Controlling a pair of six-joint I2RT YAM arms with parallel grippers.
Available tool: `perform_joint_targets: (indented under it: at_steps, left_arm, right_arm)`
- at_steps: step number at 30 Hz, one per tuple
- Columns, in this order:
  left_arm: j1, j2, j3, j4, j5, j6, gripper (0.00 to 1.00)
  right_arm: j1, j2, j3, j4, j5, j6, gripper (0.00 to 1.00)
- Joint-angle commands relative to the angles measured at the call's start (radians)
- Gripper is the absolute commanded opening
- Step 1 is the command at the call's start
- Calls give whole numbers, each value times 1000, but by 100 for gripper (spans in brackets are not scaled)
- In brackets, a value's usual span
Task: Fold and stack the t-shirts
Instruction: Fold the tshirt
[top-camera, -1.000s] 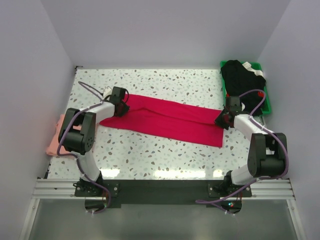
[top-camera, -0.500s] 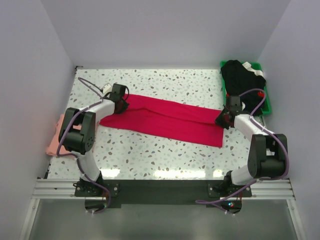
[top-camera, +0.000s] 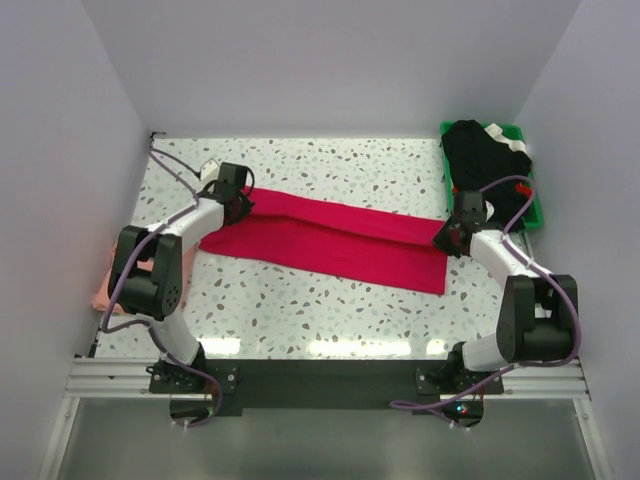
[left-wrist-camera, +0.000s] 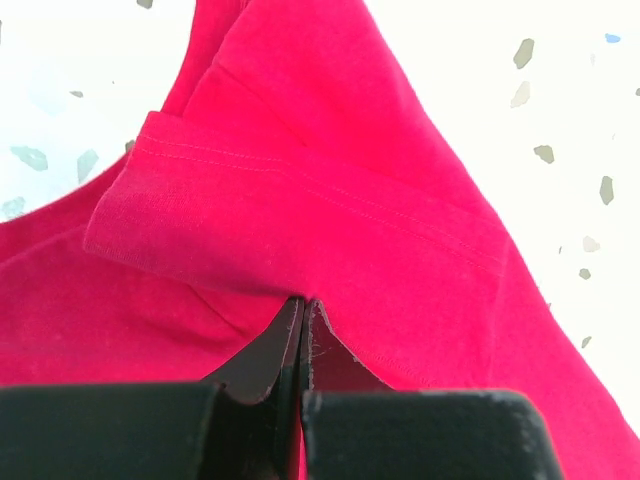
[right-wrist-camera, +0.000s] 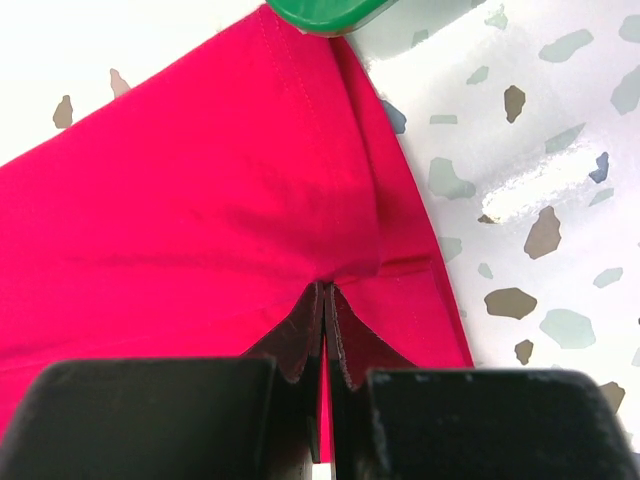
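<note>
A: What's the room like?
B: A speckled white table (top-camera: 300, 300) between plain pale walls (top-camera: 330, 70).
A: Counts?
B: Two shirts. The red t-shirt (top-camera: 330, 235) lies mid-table, with the left gripper (top-camera: 240, 205) and the right gripper (top-camera: 447, 238) each pinching an end. The pink t-shirt (top-camera: 100, 297) is at the left edge. One green bin (top-camera: 534, 200).

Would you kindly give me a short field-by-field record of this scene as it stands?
Surface: speckled white table
Main garment: bright crimson-red cloth t-shirt, lying in a long band across the table
Left end effector: shut, pinching the crimson cloth at its left end
Right end effector: shut, pinching the crimson cloth at its right end
Second garment: pale salmon-pink cloth t-shirt, at the table's left edge, partly hidden by the left arm
Container: green plastic bin, far right corner, holding black clothing
</note>
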Motion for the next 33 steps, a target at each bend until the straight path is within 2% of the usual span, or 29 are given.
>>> perform_joint_targets:
  at_steps: [1, 17, 20, 21, 22, 24, 25, 28, 31, 33]
  left_arm:
    - [8, -65, -14, -4, -44, 28, 0]
    - [10, -122, -106, -4, -50, 22, 0]
    - [10, -111, -107, -6, -35, 20, 0]
    - [10, -111, -109, -6, -26, 22, 1]
    - [10, -115, -112, -3, -22, 20, 16]
    - [10, -134, -132, 22, -10, 25, 27]
    - [11, -158, -138, 26, -9, 26, 36]
    - [11, -203, -144, 37, -9, 29, 51]
    - [11, -212, -129, 33, -4, 31, 52]
    - [11, -197, -109, 34, -1, 28, 52]
  right_arm:
    - [-4, -34, 27, -17, 40, -18, 0]
    - [-2, -64, -85, 29, -17, -9, 0]
    - [-2, -69, -100, 30, -29, -10, 11]
    - [-2, -76, -100, 27, -35, -12, 21]
    - [-4, -81, -97, 23, -41, -15, 25]
    - [-2, -112, -83, 12, -64, -24, 35]
    - [-4, -121, -74, 3, -66, -33, 39]
    - [-2, -133, -24, -33, -89, -73, 46]
    - [16, -117, 15, -36, -77, -102, 52]
    - [50, -81, 65, -50, -49, -116, 52]
